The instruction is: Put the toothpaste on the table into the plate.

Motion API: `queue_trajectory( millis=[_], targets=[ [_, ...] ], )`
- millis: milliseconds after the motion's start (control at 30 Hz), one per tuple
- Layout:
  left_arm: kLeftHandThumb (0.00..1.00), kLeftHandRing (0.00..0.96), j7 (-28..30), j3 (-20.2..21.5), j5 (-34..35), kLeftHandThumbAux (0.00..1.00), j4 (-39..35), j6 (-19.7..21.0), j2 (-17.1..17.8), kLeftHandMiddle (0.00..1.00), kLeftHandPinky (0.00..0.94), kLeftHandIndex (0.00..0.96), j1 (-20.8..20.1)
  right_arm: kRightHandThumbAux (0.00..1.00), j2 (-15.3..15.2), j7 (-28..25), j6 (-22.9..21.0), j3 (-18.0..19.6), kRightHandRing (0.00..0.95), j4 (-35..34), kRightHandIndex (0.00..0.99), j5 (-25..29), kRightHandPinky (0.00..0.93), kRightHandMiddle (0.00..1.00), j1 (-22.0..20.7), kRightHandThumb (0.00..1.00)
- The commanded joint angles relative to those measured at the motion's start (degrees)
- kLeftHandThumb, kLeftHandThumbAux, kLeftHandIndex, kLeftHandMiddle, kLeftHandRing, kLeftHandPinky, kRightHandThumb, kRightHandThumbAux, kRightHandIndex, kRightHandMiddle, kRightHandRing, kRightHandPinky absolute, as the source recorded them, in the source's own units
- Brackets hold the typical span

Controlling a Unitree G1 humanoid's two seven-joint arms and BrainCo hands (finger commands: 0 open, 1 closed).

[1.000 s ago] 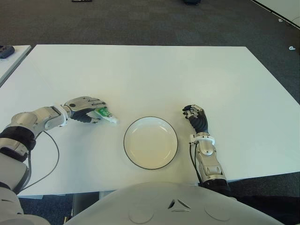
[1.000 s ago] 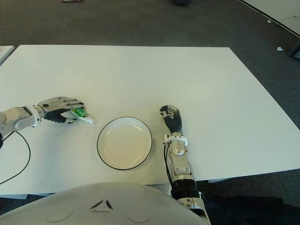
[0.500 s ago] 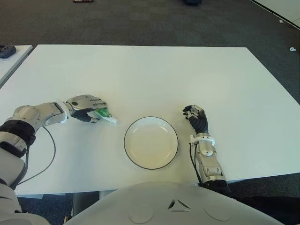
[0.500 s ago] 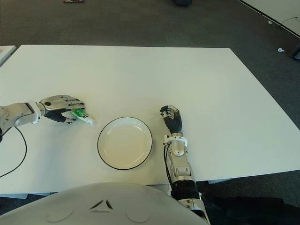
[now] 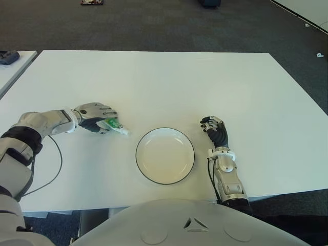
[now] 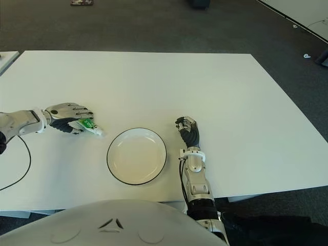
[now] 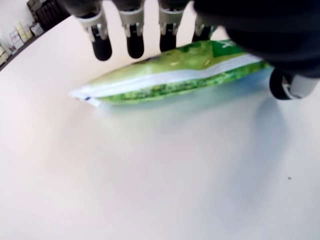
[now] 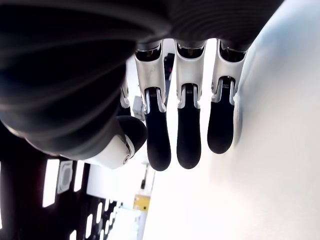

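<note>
The toothpaste (image 5: 115,125), a green and white tube, lies flat on the white table (image 5: 154,82) just left of the plate. My left hand (image 5: 95,116) is cupped over the tube's left end. In the left wrist view the toothpaste (image 7: 170,75) lies between the fingers (image 7: 131,42) and the thumb (image 7: 290,82), and the fingertips hang apart from it. The white, dark-rimmed plate (image 5: 165,156) sits near the table's front edge with nothing in it. My right hand (image 5: 215,130) shows right of the plate, its fingers (image 8: 189,135) relaxed and holding nothing.
A cable (image 5: 57,164) loops from my left arm across the table's front left. A second table with a dark object (image 5: 9,56) on it stands at the far left. Dark carpet (image 5: 154,20) lies beyond the table's far edge.
My left forearm has swung slightly outward and the hand has shifted a little farther from me over the tube. The toothpaste, plate and right hand have stayed put.
</note>
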State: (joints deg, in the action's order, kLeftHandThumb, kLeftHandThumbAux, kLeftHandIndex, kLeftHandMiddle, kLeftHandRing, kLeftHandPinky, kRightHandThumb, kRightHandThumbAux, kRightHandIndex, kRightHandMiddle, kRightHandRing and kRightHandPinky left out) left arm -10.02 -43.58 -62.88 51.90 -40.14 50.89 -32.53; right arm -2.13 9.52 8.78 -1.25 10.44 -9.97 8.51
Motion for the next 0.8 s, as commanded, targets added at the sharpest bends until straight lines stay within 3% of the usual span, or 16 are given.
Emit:
queue_trajectory(
  millis=[33, 267, 433, 767, 800],
  targets=[
    [0.399, 0.0, 2.6, -4.1, -3.4, 0.217, 6.0, 2.5, -3.8, 0.0, 0.0, 0.0, 1.7, 0.73, 0.3, 0.0, -0.6, -0.1, 0.475, -0.6, 0.425, -0.1, 0.489, 0.482, 0.3, 0.711],
    [0.388, 0.0, 1.9, -5.1, -2.7, 0.24, 9.6, 3.0, -5.6, 0.0, 0.02, 0.0, 0.6, 0.73, 0.1, -0.1, -0.7, 0.0, 0.476, -0.9, 0.426, 0.0, 0.491, 0.482, 0.6, 0.711],
    [0.396, 0.037, 5.5, -3.7, 1.3, 0.31, 11.6, 3.5, -6.5, 0.038, 0.132, 0.0, 0.8, 0.73, 0.1, 0.1, -0.8, 0.0, 0.476, -1.0, 0.425, -0.3, 0.491, 0.482, 0.8, 0.712],
    [0.525, 0.523, 12.1, 2.7, 13.7, 0.528, 12.4, 4.1, -7.4, 0.527, 0.557, 0.401, 3.4, 0.731, 0.1, 0.6, -0.8, 0.0, 0.476, -1.0, 0.424, -0.6, 0.485, 0.484, 0.9, 0.714],
    [0.592, 0.576, 12.6, 3.4, 14.9, 0.59, 12.2, 4.4, -7.5, 0.573, 0.604, 0.412, 3.7, 0.731, 0.0, 0.5, -0.8, 0.0, 0.476, -1.1, 0.424, -0.6, 0.486, 0.483, 0.9, 0.714]
  ],
)
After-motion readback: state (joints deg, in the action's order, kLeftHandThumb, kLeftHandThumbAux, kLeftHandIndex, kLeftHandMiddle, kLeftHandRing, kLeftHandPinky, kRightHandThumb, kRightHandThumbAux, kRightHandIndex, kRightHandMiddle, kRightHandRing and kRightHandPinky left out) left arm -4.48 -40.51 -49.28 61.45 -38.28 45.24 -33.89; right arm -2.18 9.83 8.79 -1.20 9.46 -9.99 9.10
